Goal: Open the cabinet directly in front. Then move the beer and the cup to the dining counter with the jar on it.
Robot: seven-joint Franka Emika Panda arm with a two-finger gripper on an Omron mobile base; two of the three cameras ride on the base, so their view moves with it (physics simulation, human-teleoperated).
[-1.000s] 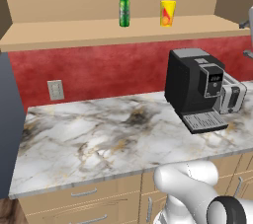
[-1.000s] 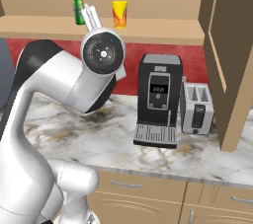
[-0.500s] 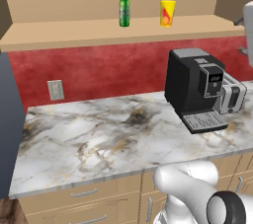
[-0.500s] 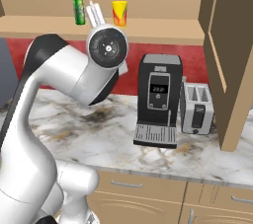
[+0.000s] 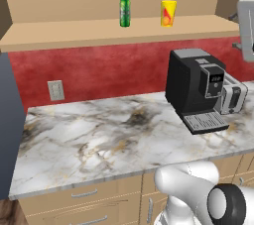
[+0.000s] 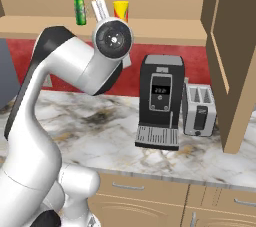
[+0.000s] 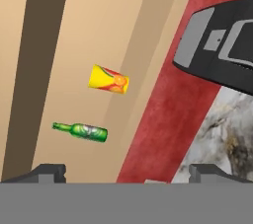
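The cabinet stands open: its tan door (image 6: 235,56) swings out at the right, and its shelf (image 5: 99,33) is bare wood. On that shelf the green beer (image 5: 124,5) stands upright, with the yellow cup (image 5: 168,13) a little to its right. Both also show from the other side, beer (image 6: 79,4) and cup (image 6: 121,10). My gripper (image 6: 99,6) is raised in front of the shelf, between the two in the right base view, and holds nothing. In the rolled hand view the cup (image 7: 108,80) and beer (image 7: 81,130) lie ahead of my open gripper (image 7: 129,171), well apart from it.
A black coffee machine (image 5: 196,90) and a silver toaster (image 5: 233,95) stand on the marble worktop (image 5: 99,140) below the shelf, against the red wall. The open door hangs to the right of the toaster (image 6: 200,108). Tan drawers run under the worktop, and a dark appliance (image 5: 7,130) stands at the left.
My arm has lifted the hand up and a little to the right, closer to the shelf. The beer and cup have not moved, and the jaws stay open.
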